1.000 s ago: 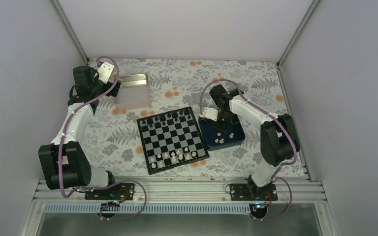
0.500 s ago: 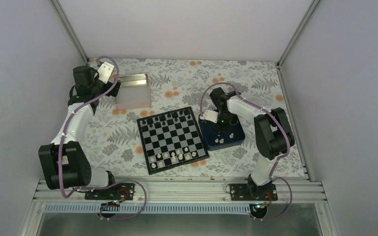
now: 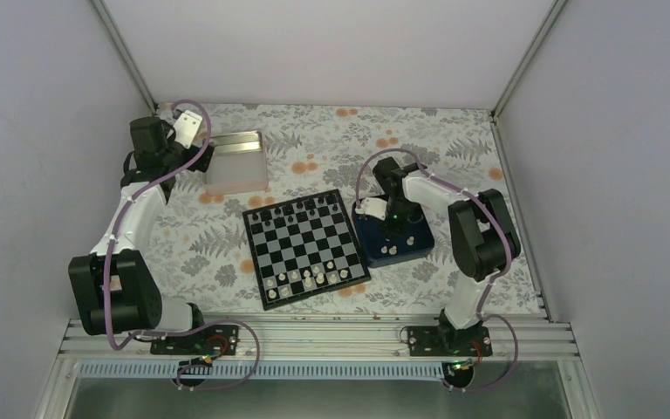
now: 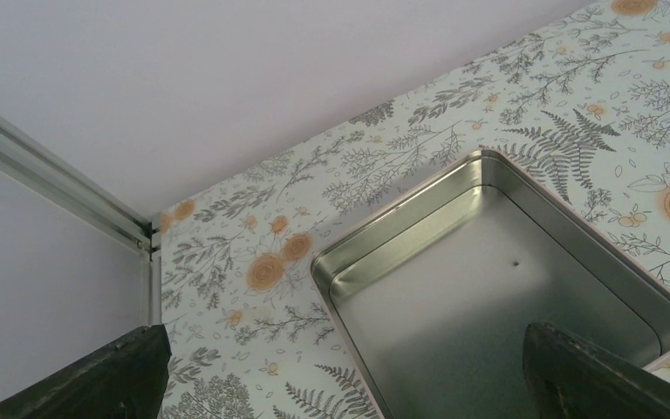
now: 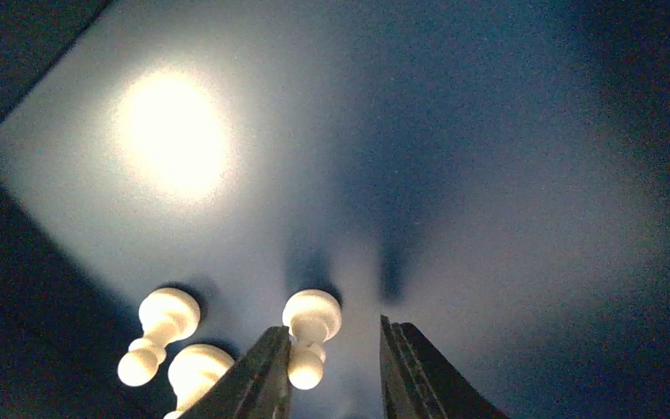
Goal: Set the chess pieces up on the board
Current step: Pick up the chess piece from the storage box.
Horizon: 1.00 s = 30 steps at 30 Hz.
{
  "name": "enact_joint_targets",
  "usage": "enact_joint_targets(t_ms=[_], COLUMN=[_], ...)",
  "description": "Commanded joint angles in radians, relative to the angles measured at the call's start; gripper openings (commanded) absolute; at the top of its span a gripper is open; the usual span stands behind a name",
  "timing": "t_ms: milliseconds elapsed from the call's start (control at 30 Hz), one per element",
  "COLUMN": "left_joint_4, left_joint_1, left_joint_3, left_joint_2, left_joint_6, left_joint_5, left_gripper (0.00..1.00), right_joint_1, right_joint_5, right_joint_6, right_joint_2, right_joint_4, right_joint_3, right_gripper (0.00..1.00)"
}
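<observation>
parted right gripper (image 5: pixel 338 349) at one chess piece (image 5: pixel 311 314) (in blue tray (image 5: pixel 506 209))

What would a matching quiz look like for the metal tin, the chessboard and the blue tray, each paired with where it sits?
Things:
1. metal tin
2. chessboard
3. blue tray

Places:
A. under the right gripper, holding white pieces
B. middle of the table
C. far left, empty, by the left gripper

Pairs: 1-C, 2-B, 3-A

Silver metal tin (image 3: pixel 236 162) on the floral table cover (image 3: pixel 314 148), dark blue tray (image 3: pixel 368 241) well apart to its right.
</observation>
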<state>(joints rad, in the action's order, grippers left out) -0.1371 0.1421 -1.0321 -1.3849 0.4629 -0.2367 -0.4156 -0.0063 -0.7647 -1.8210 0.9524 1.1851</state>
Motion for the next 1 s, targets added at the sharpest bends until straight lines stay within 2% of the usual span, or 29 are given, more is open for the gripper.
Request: enact_joint_targets(t_ms=[0,100,333,600,767,967], left_joint_4=[0.012,0.013,0.011,0.011,0.008,0.011], left_joint_1=[0.005,0.005,0.005,0.005,0.005,0.005], left_joint_3=[-0.021,-0.02,-0.025,-0.026,-0.028,-0.025], left_joint_2=[-0.001,0.005,0.013,0.02,0.025,0.027], left_joint_6=[0.005,0.003,-0.001,-0.003,-0.003,-0.004], left_joint_5=[0.001,0.0,-0.005,-0.011,-0.014,-0.014], left_gripper=[1.0,1.0,1.0,1.0,1.0,1.0], right_joint_1=[0.009,0.011,0.004,-0.13,-0.265,-0.37], right_joint_5=[-0.012,-0.02,-0.008,0.03,0.024,-0.003], right_joint_6=[-0.02,-0.019,-0.004,0.039,0.066,0.077], right_joint_2=[-0.009,0.008,0.066,0.12,0.093,0.035], right_joint_4=[-0.018,-0.013,0.059,0.155,0.186,0.168], right_joint_3=[-0.008,-0.007,0.043,0.154,0.198,0.203], right_gripper=[0.24,0.13,0.07,0.06,0.06,0.07])
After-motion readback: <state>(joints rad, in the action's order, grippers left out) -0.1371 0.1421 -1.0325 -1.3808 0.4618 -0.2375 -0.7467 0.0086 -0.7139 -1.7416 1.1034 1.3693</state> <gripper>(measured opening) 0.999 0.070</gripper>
